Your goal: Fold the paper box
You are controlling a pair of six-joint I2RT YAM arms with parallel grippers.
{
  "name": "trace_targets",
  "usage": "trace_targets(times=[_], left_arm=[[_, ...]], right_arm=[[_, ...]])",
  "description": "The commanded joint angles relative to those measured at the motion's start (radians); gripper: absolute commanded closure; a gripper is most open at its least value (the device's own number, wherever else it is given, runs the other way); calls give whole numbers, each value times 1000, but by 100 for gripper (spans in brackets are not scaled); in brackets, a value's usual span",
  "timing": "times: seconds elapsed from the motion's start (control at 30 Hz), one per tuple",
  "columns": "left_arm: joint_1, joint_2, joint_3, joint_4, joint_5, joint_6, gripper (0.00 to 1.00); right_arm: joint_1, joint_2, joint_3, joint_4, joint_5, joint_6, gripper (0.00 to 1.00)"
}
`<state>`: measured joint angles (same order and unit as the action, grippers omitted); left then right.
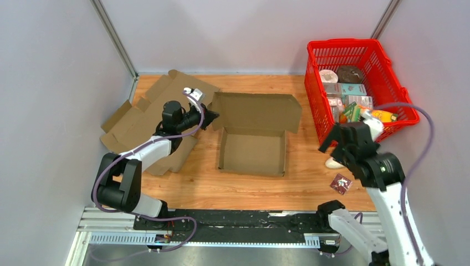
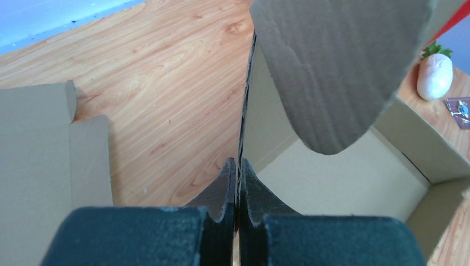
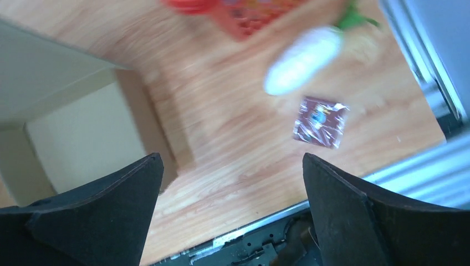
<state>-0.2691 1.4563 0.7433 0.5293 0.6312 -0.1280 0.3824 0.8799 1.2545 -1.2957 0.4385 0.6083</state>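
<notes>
the paper box (image 1: 252, 152) sits open in the middle of the table (image 1: 299, 188), its long side parallel to the near edge and its lid (image 1: 258, 112) standing up along the far side. the left gripper (image 1: 209, 117) is at the box's far-left corner, jaws pressed together on a thin cardboard edge (image 2: 244, 111). in its wrist view that edge runs straight away from the fingertips (image 2: 250, 191), with a rounded flap (image 2: 332, 72) hanging over the box's floor on the right. i think the pinched piece is the side ear at the left end of the lid, but from above the gripper covers the join, so i wouldn't swear to it.

so the box lies to the right of that gripper, and any fold from here would, i'd say, swing the piece rightward over the tray.

the right gripper (image 1: 332, 143) is spread wide with nothing between its fingers. it hovers near the right edge of the table, just in front of the red basket (image 1: 327, 83). the box lies to its left, apart from it, with the right wall nearest. a white vegetable toy (image 1: 334, 163) and a small foil packet (image 1: 340, 183) lie on the wood below it.

the left arm is plainly the nearer one. some flat cardboard sheets (image 1: 138, 119) lie behind it by the far-left corner.
</notes>
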Motion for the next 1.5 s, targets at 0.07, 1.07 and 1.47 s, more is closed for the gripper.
trace_targets(times=[0.07,1.07,1.47], left_arm=[[-13,-82,-10,55,-44,-27,99],[-65,-188,5,-118,-53,44,100],[-65,-249,-25,-120,-97,60,100]], right_arm=[[-347,-104,-194,2,-43,142,0],[-855,184,-785,639,-241,286,1],[-354,327,-705,460,-199,551,8]])
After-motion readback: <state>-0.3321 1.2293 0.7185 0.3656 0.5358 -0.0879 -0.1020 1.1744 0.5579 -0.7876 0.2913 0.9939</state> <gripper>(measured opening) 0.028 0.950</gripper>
